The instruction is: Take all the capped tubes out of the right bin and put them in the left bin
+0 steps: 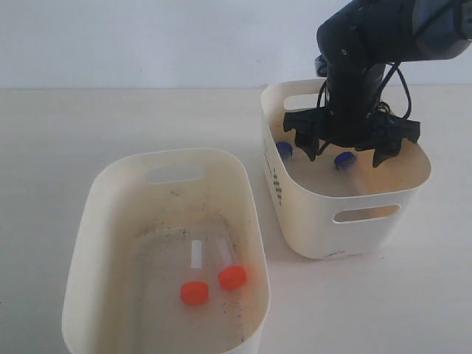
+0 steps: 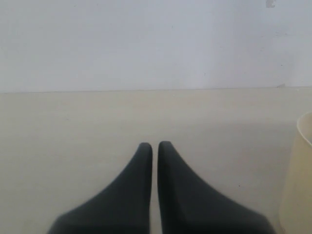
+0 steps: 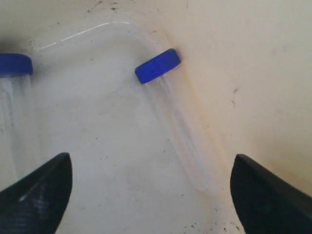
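Note:
Two orange-capped tubes [image 1: 195, 292] [image 1: 231, 276] lie on the speckled floor of the left bin [image 1: 96, 199]. In the right bin [image 1: 310, 214], which has black print on its side, lie two blue-capped tubes [image 1: 344, 160] [image 1: 285, 150]. My right gripper [image 1: 346, 151] hangs open inside that bin, just above them. In the right wrist view one blue-capped tube [image 3: 157, 66] lies slanted between the spread fingers of the right gripper [image 3: 151, 161], nearer one finger; the other blue cap [image 3: 14, 64] shows at the frame's edge. My left gripper [image 2: 154, 145] is shut on nothing over bare table, out of the exterior view.
The two bins stand side by side on a pale table [image 1: 110, 125] with a narrow gap between them. A cream bin wall [image 2: 302, 180] shows at the edge of the left wrist view. The right arm [image 1: 361, 51] reaches down from the upper right.

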Available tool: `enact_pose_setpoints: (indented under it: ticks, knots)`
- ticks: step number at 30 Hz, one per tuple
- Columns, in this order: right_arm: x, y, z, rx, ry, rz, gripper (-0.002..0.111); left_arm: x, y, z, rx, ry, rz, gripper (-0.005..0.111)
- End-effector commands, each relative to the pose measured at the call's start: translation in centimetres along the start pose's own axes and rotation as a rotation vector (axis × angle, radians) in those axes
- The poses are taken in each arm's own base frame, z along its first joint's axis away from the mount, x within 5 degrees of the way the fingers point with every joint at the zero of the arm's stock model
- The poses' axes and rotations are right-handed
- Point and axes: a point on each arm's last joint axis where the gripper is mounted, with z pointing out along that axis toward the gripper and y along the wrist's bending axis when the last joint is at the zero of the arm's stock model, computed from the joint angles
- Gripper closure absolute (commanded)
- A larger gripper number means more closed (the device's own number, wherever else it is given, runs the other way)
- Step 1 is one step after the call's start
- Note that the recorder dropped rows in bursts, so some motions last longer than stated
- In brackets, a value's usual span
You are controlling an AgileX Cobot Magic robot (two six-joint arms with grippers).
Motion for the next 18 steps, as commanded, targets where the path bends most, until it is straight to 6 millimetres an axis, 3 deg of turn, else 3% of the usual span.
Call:
enact_pose_setpoints:
  ticks: [1, 12, 18]
  knots:
    - [0.1, -0.3, 0.2, 0.016, 0.005, 0.029, 0.026, -0.2, 0.0, 0.0, 0.001, -0.007, -0.016, 0.102]
    - [0.1, -0.2, 0.3, 0.001, 0.004, 0.044, 0.026, -0.2, 0.0, 0.0, 0.001, -0.007, -0.016, 0.102]
    - [0.8, -0.2, 1.3, -0.019, -0.004, 0.032, 0.026, -0.2, 0.0, 0.0, 0.001, -0.007, -0.016, 0.102]
